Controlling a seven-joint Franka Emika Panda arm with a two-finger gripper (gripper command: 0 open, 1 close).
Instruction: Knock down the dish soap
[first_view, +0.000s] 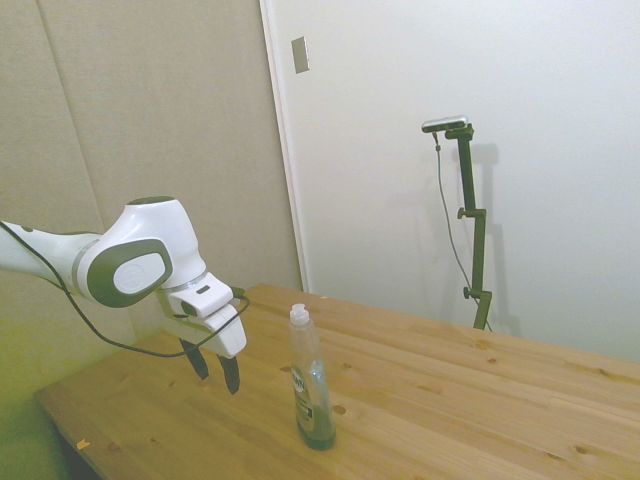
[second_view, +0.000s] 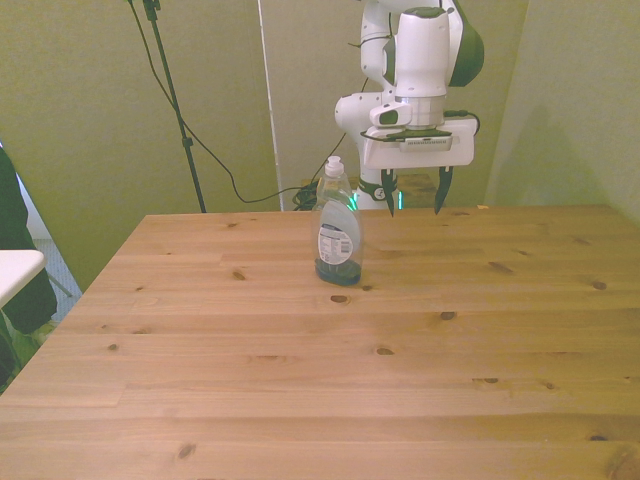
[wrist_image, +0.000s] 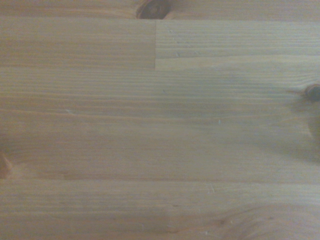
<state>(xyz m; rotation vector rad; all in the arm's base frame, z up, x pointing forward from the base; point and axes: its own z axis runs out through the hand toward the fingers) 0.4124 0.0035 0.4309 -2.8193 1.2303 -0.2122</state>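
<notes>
Pincer (second_view: 411, 198): open, dark fingers (first_view: 231, 374) spread & pointing down, empty, hovering just above the tabletop.
Wrist cam: only bare wood planks (wrist_image: 160, 130) w/ dark knots (wrist_image: 152, 8), a bit blurred; no bottle in it.
Dish soap (second_view: 337, 228): upright on table, near pincer but apart, not touching; toward front view's left of it & nearer that camera. Cap ~ level w/ pincer body. Green liquid low in bottle, label faces front cam.
Table (second_view: 300, 380): wooden, carries the bottle.
</notes>
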